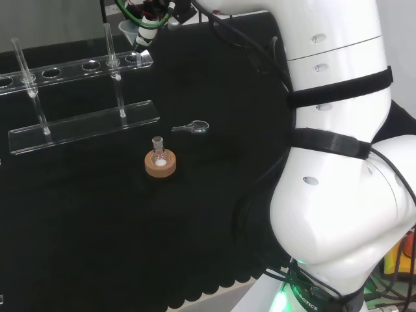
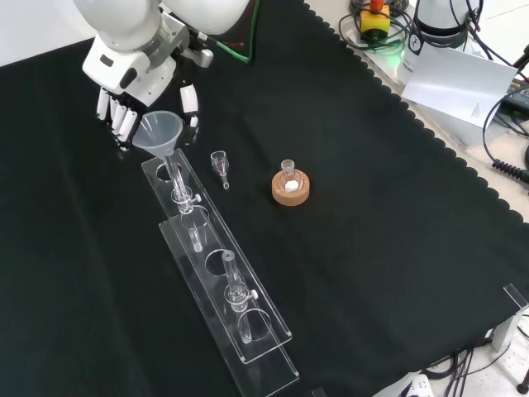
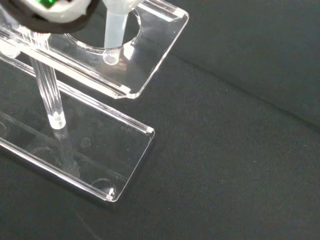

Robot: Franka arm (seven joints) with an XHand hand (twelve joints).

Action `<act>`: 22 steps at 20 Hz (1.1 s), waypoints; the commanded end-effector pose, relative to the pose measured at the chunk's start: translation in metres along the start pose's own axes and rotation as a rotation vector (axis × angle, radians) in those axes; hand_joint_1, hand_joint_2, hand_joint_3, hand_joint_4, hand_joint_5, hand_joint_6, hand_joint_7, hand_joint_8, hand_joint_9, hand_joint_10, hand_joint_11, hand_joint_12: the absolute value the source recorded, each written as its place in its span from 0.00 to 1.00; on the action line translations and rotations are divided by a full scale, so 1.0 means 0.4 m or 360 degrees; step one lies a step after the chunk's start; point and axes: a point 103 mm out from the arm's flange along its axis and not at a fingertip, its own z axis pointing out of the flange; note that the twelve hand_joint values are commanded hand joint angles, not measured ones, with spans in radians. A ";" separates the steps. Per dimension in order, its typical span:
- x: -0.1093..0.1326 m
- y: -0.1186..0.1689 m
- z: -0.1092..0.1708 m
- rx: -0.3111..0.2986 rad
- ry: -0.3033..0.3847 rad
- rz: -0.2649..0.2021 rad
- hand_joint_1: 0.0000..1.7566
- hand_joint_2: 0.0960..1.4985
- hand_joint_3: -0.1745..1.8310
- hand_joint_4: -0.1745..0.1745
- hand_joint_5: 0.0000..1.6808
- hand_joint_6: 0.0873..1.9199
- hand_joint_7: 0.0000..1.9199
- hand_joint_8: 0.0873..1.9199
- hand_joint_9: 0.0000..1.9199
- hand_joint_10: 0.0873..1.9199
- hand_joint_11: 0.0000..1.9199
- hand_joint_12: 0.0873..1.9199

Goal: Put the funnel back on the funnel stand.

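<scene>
A clear plastic funnel [image 2: 157, 131] stands upright with its stem through the end hole of the clear acrylic funnel stand [image 2: 266, 327]. The hand [image 2: 124, 106] hangs over it, fingers [image 2: 121, 120] on one side of the cone and thumb [image 2: 190, 99] on the other, pinching the rim. In the head view the funnel [image 1: 128, 30] sits at the far top, just left of the hand [image 1: 151, 26], above the stand [image 1: 84, 123]. The wrist view has the funnel stem [image 3: 114, 30] passing through the hole in the stand's upper plate [image 3: 150, 45].
A cork ring [image 2: 291, 188] holding a small flask stands right of the stand in the front view. A small clear glass piece [image 2: 220, 162] lies between them. The stand's other holes and two posts run toward the cloth's near edge. Cables and paper lie past the scalloped edge [image 2: 430, 124].
</scene>
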 end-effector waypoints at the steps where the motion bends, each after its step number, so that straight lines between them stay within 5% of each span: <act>1: 0.009 0.002 0.007 0.0006 -0.0008 -0.0001 0.44 0.44 0.31 0.38 0.24 0.27 0.30 0.33 0.48 0.17 0.33 0.60; 15: 0.026 0.001 0.033 0.0028 0.0010 0.0013 0.41 0.43 0.32 0.36 0.20 0.03 0.14 0.34 0.30 0.27 0.23 0.65; 22: 0.037 -0.035 0.017 0.0018 0.0014 0.0039 0.39 0.42 0.31 0.37 0.17 0.00 0.05 0.32 0.22 0.30 0.20 0.67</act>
